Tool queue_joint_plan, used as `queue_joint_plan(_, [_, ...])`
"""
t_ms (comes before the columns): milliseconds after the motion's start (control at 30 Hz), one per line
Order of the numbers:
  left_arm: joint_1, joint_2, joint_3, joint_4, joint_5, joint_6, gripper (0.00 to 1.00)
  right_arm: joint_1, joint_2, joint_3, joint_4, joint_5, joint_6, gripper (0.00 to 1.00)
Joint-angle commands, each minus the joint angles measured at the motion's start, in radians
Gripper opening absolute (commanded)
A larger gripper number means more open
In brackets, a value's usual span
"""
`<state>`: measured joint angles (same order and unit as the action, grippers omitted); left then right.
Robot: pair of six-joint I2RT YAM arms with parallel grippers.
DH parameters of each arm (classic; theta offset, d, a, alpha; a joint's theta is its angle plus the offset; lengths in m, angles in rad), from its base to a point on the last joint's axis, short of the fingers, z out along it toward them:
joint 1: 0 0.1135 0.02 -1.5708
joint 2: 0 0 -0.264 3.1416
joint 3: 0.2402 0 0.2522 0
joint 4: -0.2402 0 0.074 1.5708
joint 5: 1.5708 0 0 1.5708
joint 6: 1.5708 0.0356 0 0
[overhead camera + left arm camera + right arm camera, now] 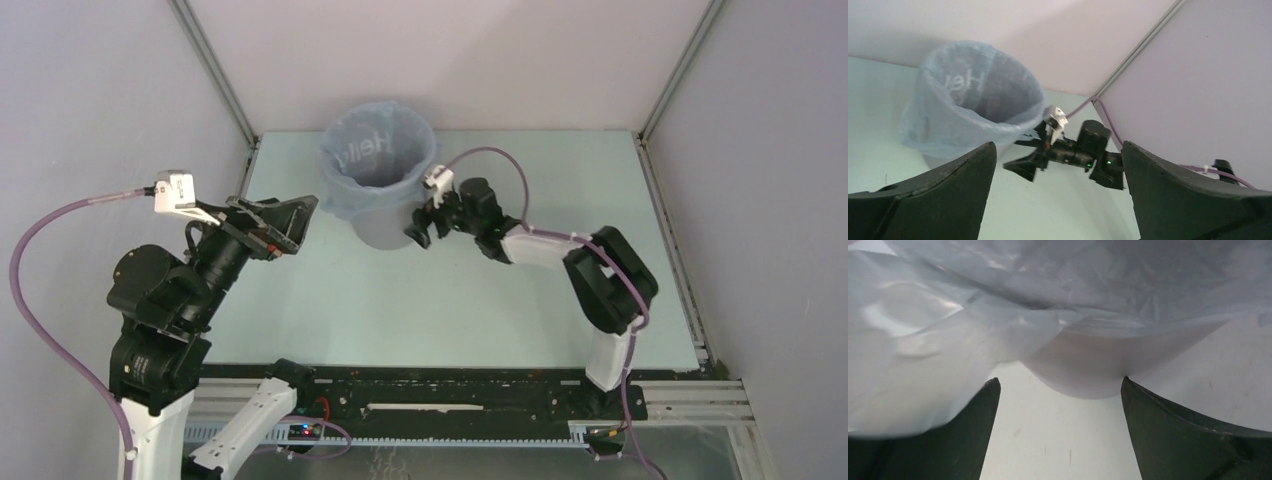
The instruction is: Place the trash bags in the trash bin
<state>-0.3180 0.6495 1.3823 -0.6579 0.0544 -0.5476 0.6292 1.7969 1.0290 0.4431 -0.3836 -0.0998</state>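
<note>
The grey trash bin [385, 232] stands upright at the back middle of the table. The pale blue trash bag [352, 190] with white lettering lines it, its mouth folded over the rim and hanging down the outside. My right gripper [425, 225] is open and empty, low beside the bin's right wall. In the right wrist view [1058, 385] its jaws point at the bin wall [1088, 375], with the bag's hem [948, 340] hanging just above. My left gripper [303, 222] is open and empty, raised left of the bin. The left wrist view [1058, 155] shows the bag [943, 125] on the bin.
The enclosure's side walls and metal corner posts [215, 70] stand close behind and beside the bin. The pale green table top [430, 300] lies between the arms. The right arm's purple cable [500, 160] loops above its wrist.
</note>
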Motion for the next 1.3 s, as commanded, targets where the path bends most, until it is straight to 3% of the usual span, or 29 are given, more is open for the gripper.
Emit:
queue_joint_plan(0, [0.005,-0.002,0.066,-0.015,-0.034,0.032,1.00,0.053,0.092,0.233,-0.038,0.113,0.090,1.00])
queue_joint_plan(100, [0.004,0.001,0.064,-0.009,-0.040,0.035,1.00,0.055,0.074,0.257,-0.126,0.154,0.166,1.00])
queue_joint_plan(200, [0.005,0.010,0.058,0.017,-0.045,0.037,1.00,0.056,-0.032,0.257,-0.346,0.240,0.257,1.00])
queue_joint_plan(367, [0.005,0.069,0.119,0.036,-0.094,0.051,1.00,0.046,-0.341,0.309,-0.959,0.336,0.374,1.00])
queue_joint_plan(500, [0.004,0.146,0.218,-0.001,-0.136,0.086,1.00,0.086,-0.625,0.296,-1.170,0.618,0.457,1.00])
queue_joint_plan(700, [0.006,0.272,0.467,-0.093,-0.143,0.070,1.00,0.091,-0.773,0.639,-1.651,0.778,0.597,1.00])
queue_joint_plan(867, [0.006,0.291,0.529,-0.114,-0.083,0.093,1.00,0.096,-0.894,0.750,-1.733,0.782,0.593,1.00])
queue_joint_plan(1033, [0.006,0.279,0.547,-0.151,-0.112,0.096,1.00,0.095,-0.893,0.792,-1.797,0.850,0.640,1.00])
queue_joint_plan(1267, [0.006,0.253,0.497,-0.127,-0.107,0.072,1.00,0.095,-0.960,0.747,-1.656,0.916,0.689,1.00])
